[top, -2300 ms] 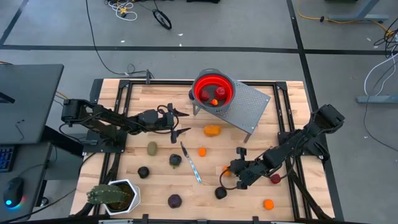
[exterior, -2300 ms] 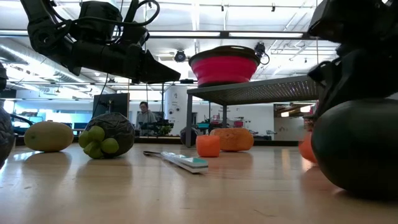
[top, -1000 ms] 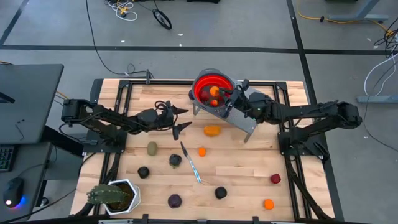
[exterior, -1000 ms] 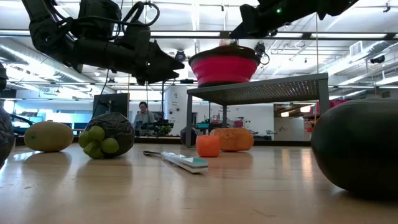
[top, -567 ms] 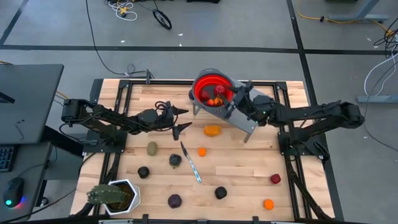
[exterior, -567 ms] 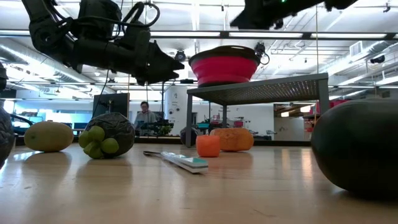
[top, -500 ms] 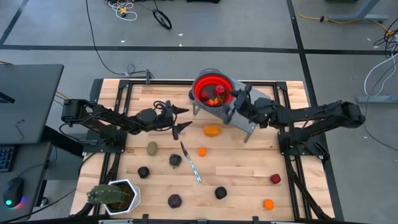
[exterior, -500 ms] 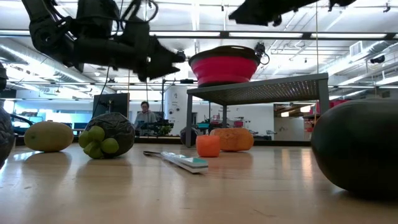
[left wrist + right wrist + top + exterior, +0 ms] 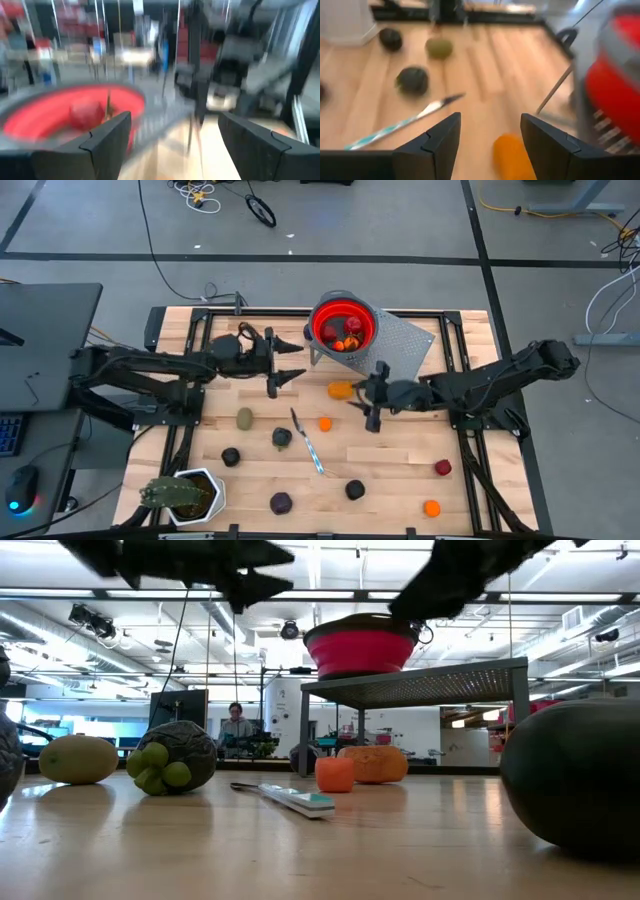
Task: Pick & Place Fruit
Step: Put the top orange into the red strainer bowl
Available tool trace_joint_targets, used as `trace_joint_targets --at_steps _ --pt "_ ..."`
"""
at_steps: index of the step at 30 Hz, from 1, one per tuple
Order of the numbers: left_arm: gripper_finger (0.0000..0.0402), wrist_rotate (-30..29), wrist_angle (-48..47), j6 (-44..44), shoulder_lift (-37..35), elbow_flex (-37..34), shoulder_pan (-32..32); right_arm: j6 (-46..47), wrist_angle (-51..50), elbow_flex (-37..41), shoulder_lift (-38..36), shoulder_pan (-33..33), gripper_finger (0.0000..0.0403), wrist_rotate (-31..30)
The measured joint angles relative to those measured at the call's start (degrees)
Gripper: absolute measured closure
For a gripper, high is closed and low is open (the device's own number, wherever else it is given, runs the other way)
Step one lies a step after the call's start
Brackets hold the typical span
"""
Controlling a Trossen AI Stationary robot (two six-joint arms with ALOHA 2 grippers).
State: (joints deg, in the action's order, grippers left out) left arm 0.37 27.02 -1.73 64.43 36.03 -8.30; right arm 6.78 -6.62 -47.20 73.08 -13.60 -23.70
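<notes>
Overhead looks down; low level; both share table (image 9: 400, 470).

Left arm extended across the table's rear left, its left gripper (image 9: 285, 362) raised clear of the surface, fingers (image 9: 107, 140) spread apart with nothing between them. Right arm reaching inward from the right side toward the table's centre, its right gripper (image 9: 363, 398) likewise parted and empty

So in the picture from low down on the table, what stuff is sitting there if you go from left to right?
Yellow-green fruit → dark round fruit with a green leafy cap → knife → small orange fruit → bigger orange fruit → big dark fruit up close.
</notes>
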Motion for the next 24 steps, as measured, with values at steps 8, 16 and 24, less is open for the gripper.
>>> trace_joint_targets --at_steps 8,16,24 --pt "0.0095 2.11 -16.03 3.52 3.90 2.10 5.61 16.75 -19.21 0.00 0.00 -6.40 0.0185 13.07" --pt "0.0095 2.87 -1.48 6.26 19.15 2.12 10.24 39.28 -33.63 0.00 -0.02 -10.42 0.0185 29.41" --pt "0.0095 8.00 1.88 3.36 28.34 2.12 10.31 41.69 -38.00 0.00 -0.02 -14.45 0.0185 26.90"
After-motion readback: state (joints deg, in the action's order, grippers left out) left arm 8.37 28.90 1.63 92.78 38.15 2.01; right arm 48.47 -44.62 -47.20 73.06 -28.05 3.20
